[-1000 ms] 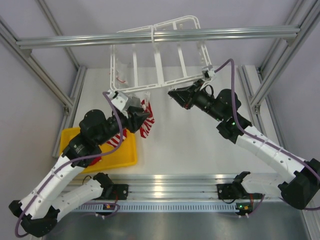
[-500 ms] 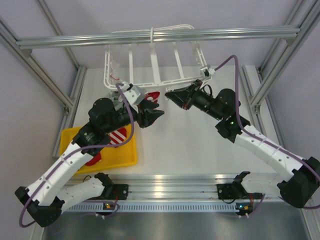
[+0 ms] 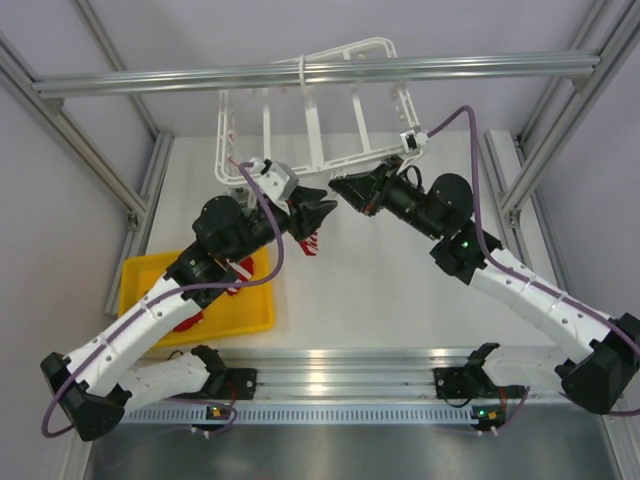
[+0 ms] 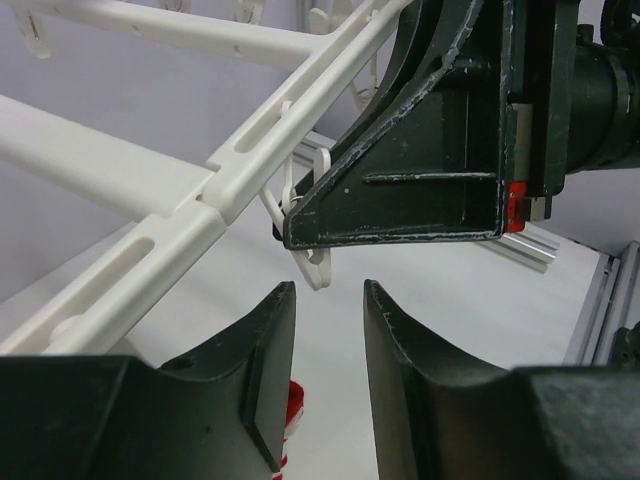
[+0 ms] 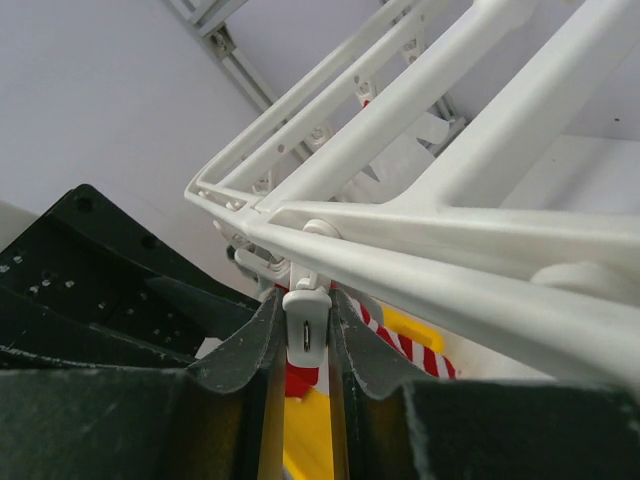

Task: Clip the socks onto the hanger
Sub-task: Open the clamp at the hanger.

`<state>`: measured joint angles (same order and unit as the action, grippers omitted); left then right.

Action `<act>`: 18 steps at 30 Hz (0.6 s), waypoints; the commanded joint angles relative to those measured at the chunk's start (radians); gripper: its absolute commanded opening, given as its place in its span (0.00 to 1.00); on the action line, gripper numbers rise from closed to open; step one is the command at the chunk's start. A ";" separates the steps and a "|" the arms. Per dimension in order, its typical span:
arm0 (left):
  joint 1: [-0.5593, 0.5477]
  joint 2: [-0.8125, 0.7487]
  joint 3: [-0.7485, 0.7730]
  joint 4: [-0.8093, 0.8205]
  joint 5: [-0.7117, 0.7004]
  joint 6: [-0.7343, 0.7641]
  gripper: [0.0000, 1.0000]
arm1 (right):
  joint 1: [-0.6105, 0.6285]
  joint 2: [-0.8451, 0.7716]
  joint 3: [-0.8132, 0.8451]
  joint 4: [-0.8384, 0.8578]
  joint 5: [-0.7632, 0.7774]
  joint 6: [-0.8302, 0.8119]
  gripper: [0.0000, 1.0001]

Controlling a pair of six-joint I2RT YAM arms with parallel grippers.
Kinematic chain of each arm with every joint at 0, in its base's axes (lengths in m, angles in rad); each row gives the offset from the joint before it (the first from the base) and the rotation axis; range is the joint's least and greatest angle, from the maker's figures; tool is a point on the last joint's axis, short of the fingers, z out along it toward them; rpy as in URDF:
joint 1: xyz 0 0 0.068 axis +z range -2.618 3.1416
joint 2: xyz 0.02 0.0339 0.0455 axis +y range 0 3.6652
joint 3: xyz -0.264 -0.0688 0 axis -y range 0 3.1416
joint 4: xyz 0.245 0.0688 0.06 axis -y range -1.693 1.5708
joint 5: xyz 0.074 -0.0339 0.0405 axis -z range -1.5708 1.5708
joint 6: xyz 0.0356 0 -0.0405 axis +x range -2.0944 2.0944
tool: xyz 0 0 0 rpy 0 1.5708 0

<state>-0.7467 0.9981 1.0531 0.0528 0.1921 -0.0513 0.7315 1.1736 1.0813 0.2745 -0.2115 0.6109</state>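
Top external view: the white hanger (image 3: 312, 125) hangs tilted beneath the aluminium rail (image 3: 450, 68), and both arms meet under its near edge. The right gripper (image 3: 340, 189) reaches up to that edge, and the left gripper (image 3: 325, 215) sits just beside it, tips almost facing. A red sock with white stripes (image 3: 308, 242) dangles directly below the left gripper. Two more red socks (image 3: 238, 272) lie in the yellow tray (image 3: 250, 312) on the table's left side, partly hidden by the left arm.

The right wrist camera shows the right fingers (image 5: 250, 350) clenched on a small white clip (image 5: 303, 325) hanging from the hanger's bar, with red fabric right under it. Whether the clip has caught the sock cannot be told.

In the left wrist view, the left fingers (image 4: 265, 360) stand apart with an empty gap between the tips. A sliver of the sock shows low beside one finger, and contact there is unclear.
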 commanded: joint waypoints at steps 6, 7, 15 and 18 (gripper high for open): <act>-0.034 0.037 -0.002 0.094 -0.100 0.039 0.39 | 0.054 0.021 0.058 -0.023 0.073 -0.023 0.00; -0.034 0.042 0.001 0.094 -0.111 0.038 0.39 | 0.055 0.023 0.058 -0.021 0.072 -0.020 0.00; -0.036 0.065 0.004 0.130 -0.154 0.004 0.32 | 0.059 0.018 0.052 -0.027 0.054 -0.007 0.00; -0.036 0.073 0.002 0.131 -0.171 -0.008 0.23 | 0.059 0.015 0.049 -0.029 0.043 0.004 0.00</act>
<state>-0.7799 1.0657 1.0527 0.0868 0.0563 -0.0357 0.7696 1.1946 1.0828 0.2394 -0.1322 0.5983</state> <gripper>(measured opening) 0.252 0.164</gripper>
